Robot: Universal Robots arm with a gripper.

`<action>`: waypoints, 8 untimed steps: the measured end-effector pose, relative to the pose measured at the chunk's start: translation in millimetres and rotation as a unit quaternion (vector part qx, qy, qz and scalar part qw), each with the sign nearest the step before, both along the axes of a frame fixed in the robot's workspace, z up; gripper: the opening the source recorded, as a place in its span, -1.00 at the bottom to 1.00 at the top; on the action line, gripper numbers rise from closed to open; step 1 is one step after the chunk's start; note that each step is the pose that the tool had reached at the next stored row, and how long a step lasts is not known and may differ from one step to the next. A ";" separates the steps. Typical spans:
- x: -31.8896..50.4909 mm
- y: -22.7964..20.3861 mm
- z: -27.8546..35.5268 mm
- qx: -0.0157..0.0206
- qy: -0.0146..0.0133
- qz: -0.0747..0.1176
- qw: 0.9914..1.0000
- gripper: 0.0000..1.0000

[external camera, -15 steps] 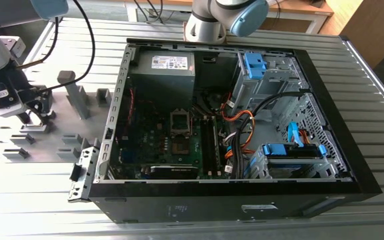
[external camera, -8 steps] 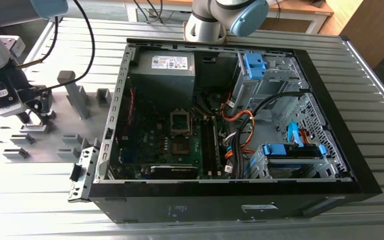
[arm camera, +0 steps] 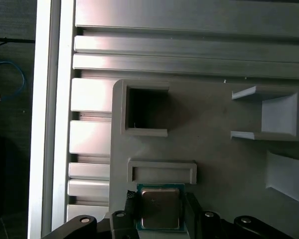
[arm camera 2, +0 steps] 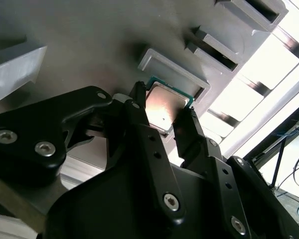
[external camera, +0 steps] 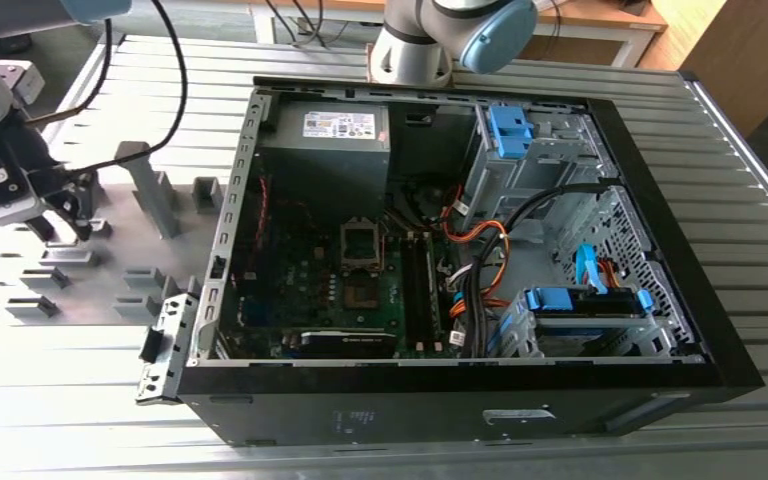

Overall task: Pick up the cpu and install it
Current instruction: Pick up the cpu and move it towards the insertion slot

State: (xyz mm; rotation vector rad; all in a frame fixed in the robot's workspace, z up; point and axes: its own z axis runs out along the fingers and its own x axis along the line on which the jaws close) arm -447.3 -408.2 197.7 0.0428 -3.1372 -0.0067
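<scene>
The cpu (arm camera 2: 164, 105) (arm camera: 160, 208) is a small square chip with a silvery top and a green rim. It sits between the two black fingers of my gripper (arm camera 2: 163, 113) (arm camera: 161, 211), which is shut on its opposite edges. It lies just beside a low grey holder block (arm camera: 162, 172) (arm camera 2: 174, 72) on the grey fixture plate (external camera: 104, 265). In the exterior view my gripper (external camera: 61, 225) hangs over that plate at the exterior view's left, well apart from the open computer case (external camera: 464, 370). The motherboard socket (external camera: 361, 243) lies inside the case.
Several grey holder blocks (external camera: 144, 200) stand on the fixture plate around the gripper. Inside the case are a grey power-supply box (external camera: 331, 130), orange cables (external camera: 480, 250) and blue drive brackets (external camera: 584, 300). The case walls rise above the slatted table (external camera: 744, 200).
</scene>
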 end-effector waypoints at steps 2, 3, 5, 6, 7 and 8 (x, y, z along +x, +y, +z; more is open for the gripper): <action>0.0 0.0 4.0 0.000 0.000 0.000 1.000 -0.06; 0.0 0.0 5.8 0.000 0.000 0.000 1.000 -0.06; 0.0 0.0 9.9 0.000 0.000 0.000 1.000 -0.06; 0.0 0.0 12.2 0.000 0.000 0.000 1.000 -0.06; 0.0 0.0 14.7 0.000 0.000 0.000 1.000 -0.06; 0.0 0.0 17.5 0.000 0.000 0.000 1.000 -0.06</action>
